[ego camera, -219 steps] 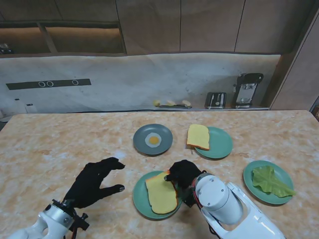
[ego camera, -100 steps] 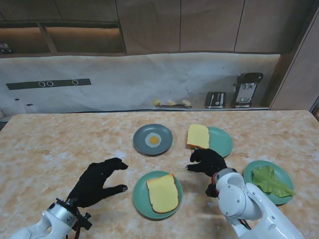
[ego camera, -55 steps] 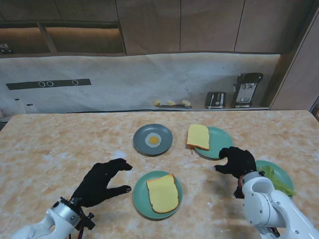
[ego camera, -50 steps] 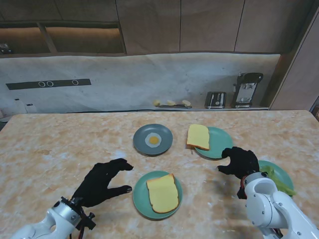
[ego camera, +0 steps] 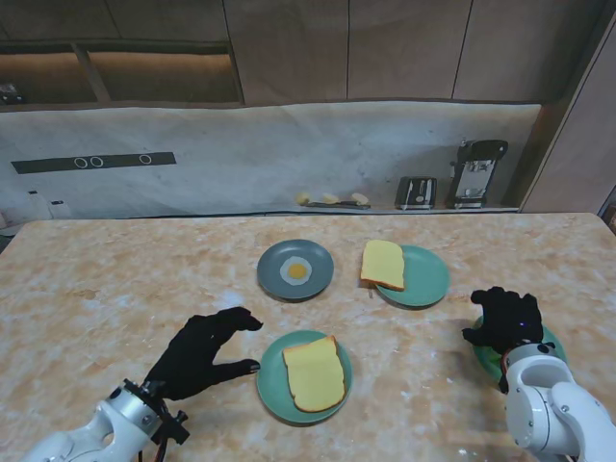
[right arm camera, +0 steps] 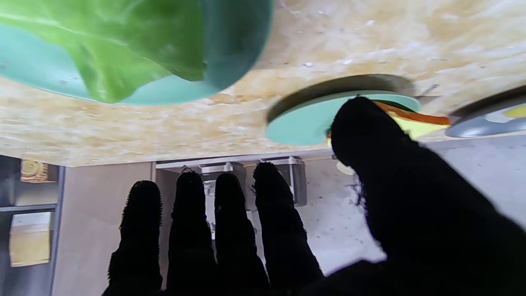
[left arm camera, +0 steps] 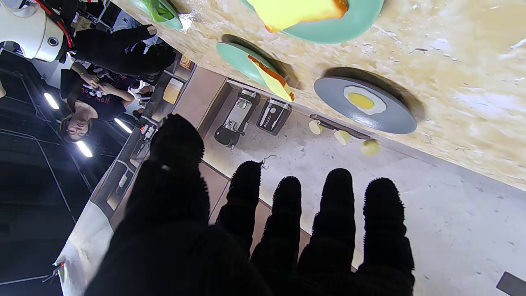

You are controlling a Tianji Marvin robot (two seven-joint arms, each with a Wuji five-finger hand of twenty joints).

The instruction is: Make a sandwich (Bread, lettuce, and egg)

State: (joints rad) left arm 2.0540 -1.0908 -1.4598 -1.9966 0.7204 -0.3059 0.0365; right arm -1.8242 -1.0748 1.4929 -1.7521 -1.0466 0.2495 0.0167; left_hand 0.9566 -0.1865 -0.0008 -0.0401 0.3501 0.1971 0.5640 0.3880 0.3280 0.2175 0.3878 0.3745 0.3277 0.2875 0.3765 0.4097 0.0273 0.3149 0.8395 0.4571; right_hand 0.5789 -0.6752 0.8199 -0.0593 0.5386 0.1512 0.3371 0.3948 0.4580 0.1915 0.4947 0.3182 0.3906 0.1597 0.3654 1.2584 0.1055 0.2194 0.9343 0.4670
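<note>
Bread (ego camera: 313, 373) lies flat on a green plate (ego camera: 272, 394) near the front middle of the counter (ego camera: 115, 279), a broad marbled beige slab that carries everything, and nothing covers the slice. To the right, near my edge, the right hand (ego camera: 507, 320) hangs over a second green plate (ego camera: 484, 354) and hides most of it in the stand view; its fingers (right arm camera: 230, 213) are spread and hold nothing, and the right wrist view shows the lettuce (right arm camera: 123, 37) lying on that plate (right arm camera: 230, 49), apart from the fingertips. On the left, the left hand (ego camera: 199, 352) hovers well above the counter just beside the front plate, fingers (left arm camera: 337, 213) apart and empty, with the thumb tip near the plate's rim in the stand view but not touching it. Farther from me, a third green plate (ego camera: 428, 279) sits right of centre with another bread slice (ego camera: 383, 264) overhanging its left rim. Just left of it is a grey plate (ego camera: 274, 279) with the fried egg (ego camera: 296, 271) in its middle, white ringing an orange yolk. The plates stand well apart from one another.
</note>
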